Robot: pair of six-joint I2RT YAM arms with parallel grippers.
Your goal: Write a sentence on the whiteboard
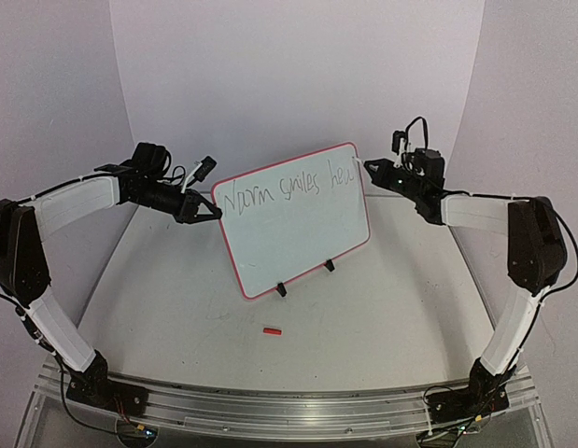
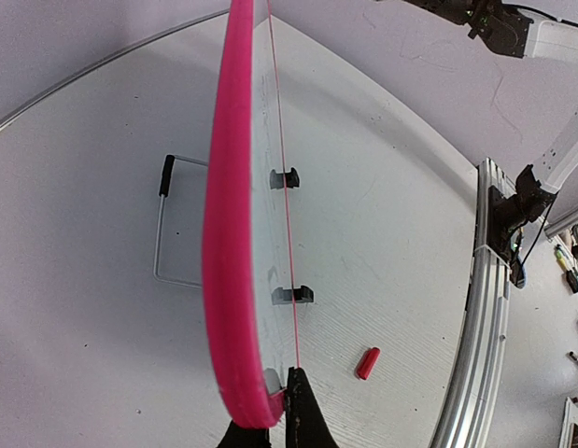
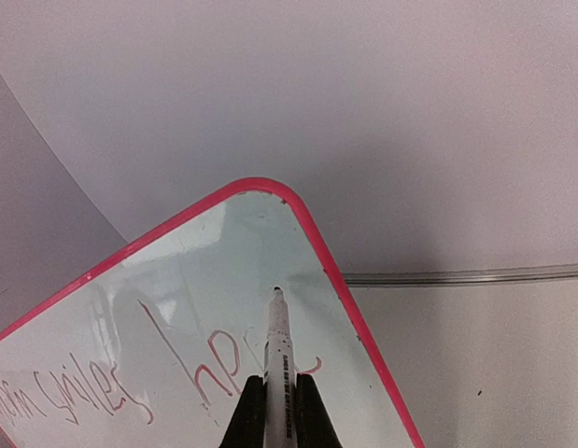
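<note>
Nearest me, both arms are bolted to a metal rail (image 1: 270, 403) along the front edge of the white table (image 1: 382, 308). A little way in from it, a small red cap (image 1: 272, 330) lies on its side on the tabletop, alone and well clear of everything else.

Behind the cap the whiteboard (image 1: 298, 238) stands near the middle of the table. It rests on two small black clip feet (image 1: 281, 289), leans back and is turned a bit, so its right end sits farther away and higher. Its pink-red rim runs all the way round. From the left wrist view, a thin wire stand (image 2: 160, 233) props it from behind.

The sentence (image 1: 289, 191) is a single line of thin red scrawl across the top of the board. I read "Norm smiles he", then one or two letters I cannot make out.

The left gripper (image 1: 212, 213) is at the board's upper left corner, its jaws pinched together on the pink rim. The right gripper (image 1: 371, 168) is at the upper right corner, clamped on a white marker (image 3: 278, 355) that sticks out between its jaws. The marker's dark tip sits over the board at the end of the last word, just inside the rim. Whether it touches the surface I cannot tell. There is small dark print on the barrel, too fine to read.

Past it all, a plain pale backdrop (image 1: 298, 75) curves round the table.
</note>
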